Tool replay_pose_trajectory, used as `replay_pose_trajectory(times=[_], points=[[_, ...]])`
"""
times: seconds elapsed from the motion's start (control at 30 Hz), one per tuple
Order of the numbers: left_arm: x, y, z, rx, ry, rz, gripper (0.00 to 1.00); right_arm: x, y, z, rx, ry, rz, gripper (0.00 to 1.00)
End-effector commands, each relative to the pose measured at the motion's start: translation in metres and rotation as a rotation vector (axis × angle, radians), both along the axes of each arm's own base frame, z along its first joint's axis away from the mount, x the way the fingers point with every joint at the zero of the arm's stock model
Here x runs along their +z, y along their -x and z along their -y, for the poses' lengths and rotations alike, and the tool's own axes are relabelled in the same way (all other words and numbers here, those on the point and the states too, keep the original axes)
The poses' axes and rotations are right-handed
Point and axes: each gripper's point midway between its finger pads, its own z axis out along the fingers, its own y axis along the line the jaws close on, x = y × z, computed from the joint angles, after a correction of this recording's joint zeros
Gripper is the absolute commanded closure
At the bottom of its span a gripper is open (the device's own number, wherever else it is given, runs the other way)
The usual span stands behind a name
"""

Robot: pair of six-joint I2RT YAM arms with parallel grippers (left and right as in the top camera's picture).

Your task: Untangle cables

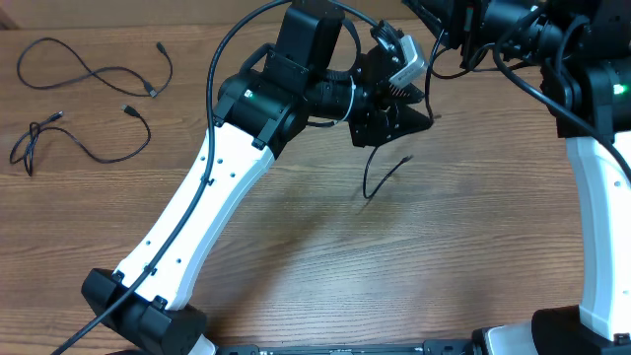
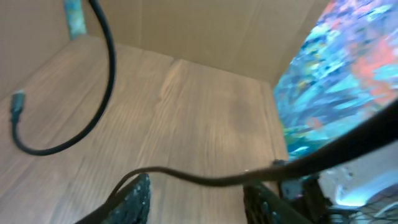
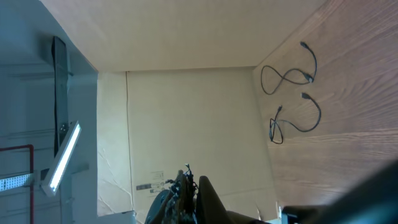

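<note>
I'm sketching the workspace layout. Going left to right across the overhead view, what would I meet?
upper cable and lower cable, together at far left → left arm's white link → third cable → right arm's white link

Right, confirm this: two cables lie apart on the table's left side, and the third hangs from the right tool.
Yes: the third cable hangs from the right tool, as the overhead view shows. The rest stands: the far cable and the near cable do lie apart on the left side of the table.
</note>
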Motion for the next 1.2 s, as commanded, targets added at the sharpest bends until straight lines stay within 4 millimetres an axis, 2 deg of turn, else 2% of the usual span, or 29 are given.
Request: replay_pose_trajectory(times=[0.0, 0.2, 0.67, 0.77, 0.8, 0.83, 0.93, 1.0, 1.17], points=[[0.009, 0.016, 0.001, -0.098, 0.058, -0.032, 0.48, 0.007, -0.006, 0.013, -0.053, 0.005, 0.024, 0.96], [0.012, 0.017, -0.001, -0.126, 0.077, -0.010, 0.45, 0.007, -0.011, 0.027, -0.092, -0.026, -0.016, 0.96], [0.026, 0.015, 0.004, -0.147, 0.128, 0.064, 0.46, 0.007, -0.006, 0.023, -0.074, -0.078, -0.081, 0.96], [0.026, 0.016, 0.005, -0.152, 0.130, 0.066, 0.53, 0.007, -0.006, 0.023, -0.074, -0.078, -0.082, 0.96], [0.026, 0.018, 0.006, -0.157, 0.130, 0.065, 0.66, 0.008, -0.006, 0.023, -0.074, -0.079, -0.081, 0.96], [0.026, 0.019, 0.007, -0.158, 0.130, 0.065, 0.73, 0.008, -0.006, 0.023, -0.074, -0.079, -0.081, 0.96], [0.026, 0.020, 0.008, -0.164, 0.130, 0.066, 0.85, 0.008, -0.006, 0.022, -0.072, -0.082, -0.085, 0.96], [0.027, 0.020, 0.009, -0.164, 0.132, 0.069, 0.89, 0.008, -0.005, 0.022, -0.068, -0.082, -0.085, 0.96], [0.028, 0.020, 0.009, -0.165, 0.136, 0.075, 0.92, 0.007, -0.003, 0.020, -0.053, -0.085, -0.094, 0.96]])
